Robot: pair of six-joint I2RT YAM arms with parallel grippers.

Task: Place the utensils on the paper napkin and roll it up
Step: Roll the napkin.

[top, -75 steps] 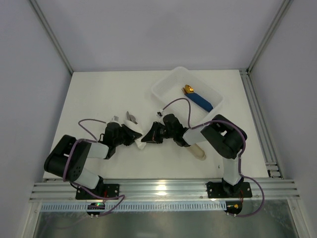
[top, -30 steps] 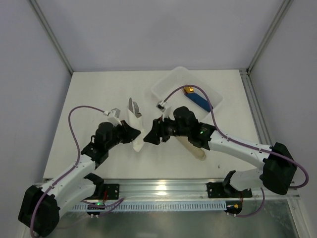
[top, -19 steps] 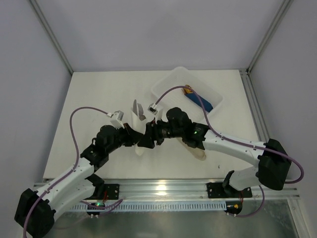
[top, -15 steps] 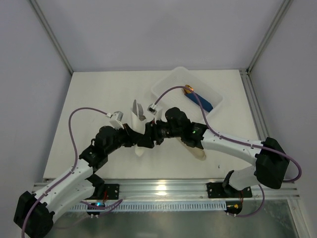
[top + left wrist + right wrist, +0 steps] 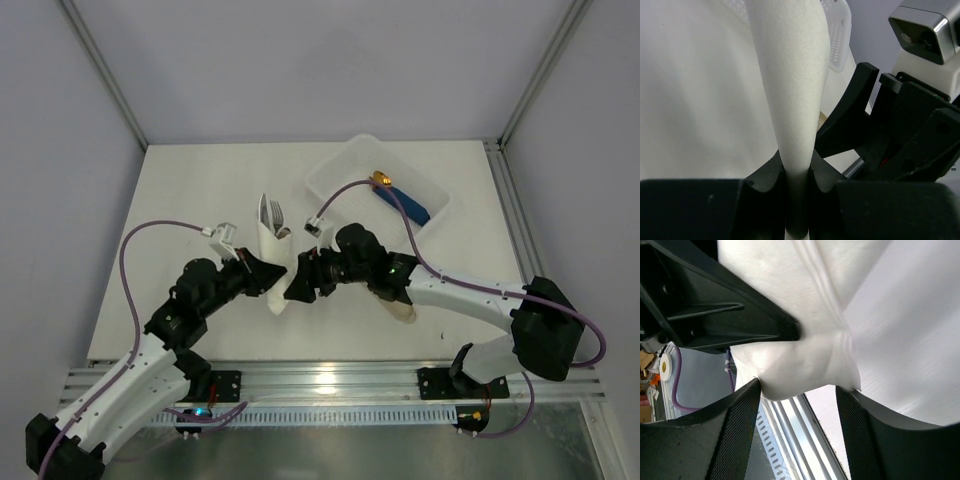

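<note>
The paper napkin (image 5: 271, 262) is rolled into a white tube held off the table, narrow at its near end. The utensils (image 5: 272, 214) poke out of its far end as silver tips. My left gripper (image 5: 260, 279) is shut on the roll's lower part; in the left wrist view its jaws (image 5: 799, 170) pinch the napkin (image 5: 790, 75) tight. My right gripper (image 5: 297, 285) is open at the roll's near end. In the right wrist view the napkin's crumpled end (image 5: 795, 360) bulges between the spread fingers of the right gripper (image 5: 797, 405).
A white plastic tray (image 5: 330, 180) stands at the back right with a blue-handled, gold-tipped piece (image 5: 405, 203) in it. A beige oblong sleeve (image 5: 401, 309) lies under the right arm. The two grippers sit nearly against each other at mid-table.
The roll has shifted slightly toward the left arm, and the utensil tips show more clearly at its far end. My right gripper has spread its fingers wider around the near end.
</note>
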